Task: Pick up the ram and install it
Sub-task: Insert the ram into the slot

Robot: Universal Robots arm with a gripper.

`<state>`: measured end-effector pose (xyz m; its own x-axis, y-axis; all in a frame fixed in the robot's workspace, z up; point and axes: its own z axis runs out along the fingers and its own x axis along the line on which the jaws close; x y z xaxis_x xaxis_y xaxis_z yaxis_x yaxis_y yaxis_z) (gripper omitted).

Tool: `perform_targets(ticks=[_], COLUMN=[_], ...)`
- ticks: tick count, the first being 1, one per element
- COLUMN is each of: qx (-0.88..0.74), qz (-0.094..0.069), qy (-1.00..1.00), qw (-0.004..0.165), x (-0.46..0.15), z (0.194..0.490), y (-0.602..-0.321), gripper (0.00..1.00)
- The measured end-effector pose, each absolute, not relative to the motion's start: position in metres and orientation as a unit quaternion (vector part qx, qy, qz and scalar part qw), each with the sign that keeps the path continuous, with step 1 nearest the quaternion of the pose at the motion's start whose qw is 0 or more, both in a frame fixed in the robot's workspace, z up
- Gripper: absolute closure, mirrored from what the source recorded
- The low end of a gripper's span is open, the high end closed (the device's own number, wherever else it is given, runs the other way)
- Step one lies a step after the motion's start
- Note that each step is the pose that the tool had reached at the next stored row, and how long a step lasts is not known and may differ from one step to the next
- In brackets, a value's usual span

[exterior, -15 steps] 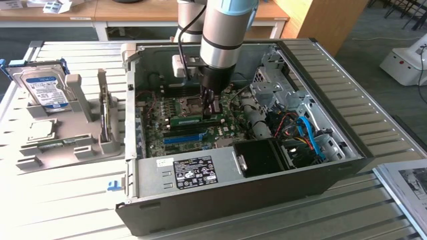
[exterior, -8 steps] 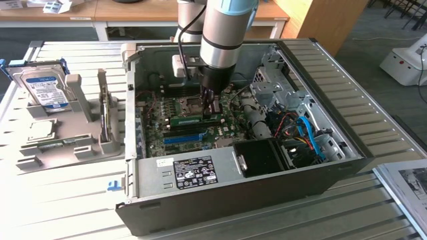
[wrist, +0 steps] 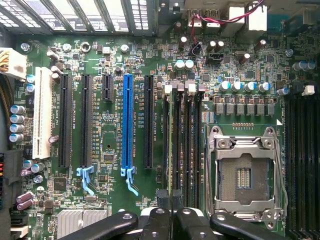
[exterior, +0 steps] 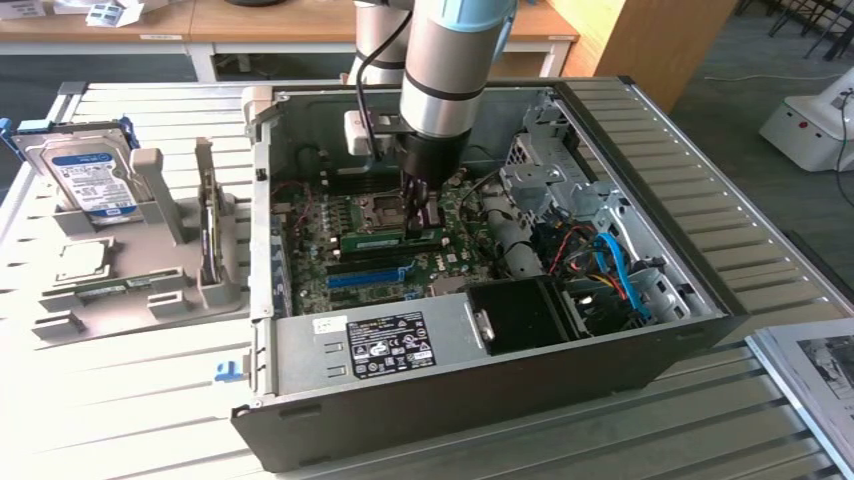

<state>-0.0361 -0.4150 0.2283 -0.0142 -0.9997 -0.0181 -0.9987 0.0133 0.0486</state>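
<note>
the ram (exterior: 378,240) sits low over the dark memory slots just beside the cpu socket (exterior: 378,207), lying level and close to the motherboard (exterior: 334,270). the hand (exterior: 424,222) is closed on it from above, fingers nearly together. around the socket stands the open computer case (exterior: 667,250) on a slatted surface (exterior: 134,400).
</note>
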Motion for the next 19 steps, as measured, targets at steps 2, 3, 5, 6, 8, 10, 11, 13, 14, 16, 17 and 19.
perform_targets(ticks=[2,3,5,6,8,10,11,13,14,16,17,19], qx=[0.702,0.702,0.702,0.702,0.702,0.702,0.702,0.702,0.702,0.702,0.702,0.702], qz=[-0.024,-0.024,-0.024,-0.024,-0.024,-0.024,-0.024,-0.024,-0.024,-0.024,-0.024,-0.024], qy=[-0.712,-0.712,-0.712,-0.712,-0.712,-0.712,-0.712,-0.712,-0.712,-0.712,-0.712,-0.712], qw=[0.011,0.011,0.011,0.011,0.011,0.011,0.011,0.011,0.011,0.011,0.011,0.011], x=[-0.0360,-0.0359,-0.0355,-0.0355,-0.0355,-0.0355,-0.0355,-0.0355,-0.0355,-0.0355,-0.0355,-0.0355], z=[0.2283,0.2283,0.2283,0.2283,0.2283,0.2280,0.2278,0.2274,0.2273,0.2272,0.2272,0.2272], y=[-0.4150,-0.4150,-0.4150,-0.4150,-0.4150,-0.4150,-0.4150,-0.4150,-0.4150,-0.4150,-0.4150,-0.4150], gripper=[0.88,0.88,0.88,0.88,0.88,0.88,0.88,0.88,0.88,0.88,0.88,0.88])
